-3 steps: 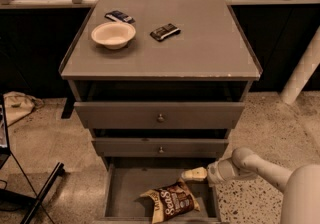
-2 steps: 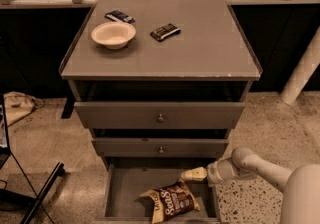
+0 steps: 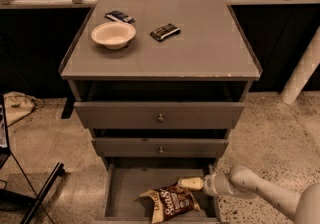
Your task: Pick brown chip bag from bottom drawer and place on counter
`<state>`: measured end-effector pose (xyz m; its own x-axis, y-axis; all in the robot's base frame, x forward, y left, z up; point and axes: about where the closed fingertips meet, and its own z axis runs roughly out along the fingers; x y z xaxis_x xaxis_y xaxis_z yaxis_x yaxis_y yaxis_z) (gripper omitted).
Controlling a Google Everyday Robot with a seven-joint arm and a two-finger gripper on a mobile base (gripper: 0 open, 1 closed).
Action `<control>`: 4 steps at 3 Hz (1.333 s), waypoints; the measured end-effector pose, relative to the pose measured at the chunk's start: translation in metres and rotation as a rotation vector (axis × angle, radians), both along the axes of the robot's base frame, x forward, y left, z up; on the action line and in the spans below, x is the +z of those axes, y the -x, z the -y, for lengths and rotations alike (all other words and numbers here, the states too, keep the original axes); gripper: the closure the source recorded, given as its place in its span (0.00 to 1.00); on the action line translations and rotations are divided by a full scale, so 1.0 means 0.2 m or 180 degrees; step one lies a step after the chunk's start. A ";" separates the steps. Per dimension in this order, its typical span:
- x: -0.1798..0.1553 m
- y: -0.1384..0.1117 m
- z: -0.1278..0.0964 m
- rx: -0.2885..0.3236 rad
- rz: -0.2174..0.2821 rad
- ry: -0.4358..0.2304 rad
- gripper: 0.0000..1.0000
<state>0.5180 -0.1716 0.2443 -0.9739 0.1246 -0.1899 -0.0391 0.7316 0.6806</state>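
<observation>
1. The crinkly dark-brown chip bag with cream ends and white lettering [image 3: 172,204] lies flat on the floor of the deep grey bottom drawer [image 3: 145,183], towards its front right. The drawer stands pulled well out past the two knobbed grey drawers above it [image 3: 160,114], so the bag is exposed and can be reached from the side
2. The flat grey counter with its thin raised rim [image 3: 200,53] holds a shallow cream bowl [image 3: 113,34] at the left and two small dark wrapped bars [image 3: 165,31] near the back. Its front and right parts are bare, which I judge the likely spot for the bag
3. The cream-tipped gripper [image 3: 190,183] is inside the bottom drawer, just beside the bag's upper right edge and possibly touching it. It points left and down at a slant
4. Whether the gripper is open, closed or already gripping the bag cannot be told from this view
5. The pale rounded arm [image 3: 250,188] comes in low from the lower right and crosses the drawer's right wall. The wrist is tilted halfway down, a pose that suits a slanting approach to the bag
</observation>
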 end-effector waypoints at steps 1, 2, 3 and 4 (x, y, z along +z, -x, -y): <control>-0.10 0.03 -0.10 -0.0019 0.0082 -0.0118 0.00; -0.18 0.03 -0.19 0.0017 0.0071 -0.0200 0.00; -0.23 0.04 -0.26 0.0057 0.0087 -0.0149 0.00; -0.30 0.07 -0.32 0.0153 0.0110 0.0168 0.00</control>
<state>0.5038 -0.1075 0.1849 -0.9712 0.0668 -0.2286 -0.0978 0.7632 0.6387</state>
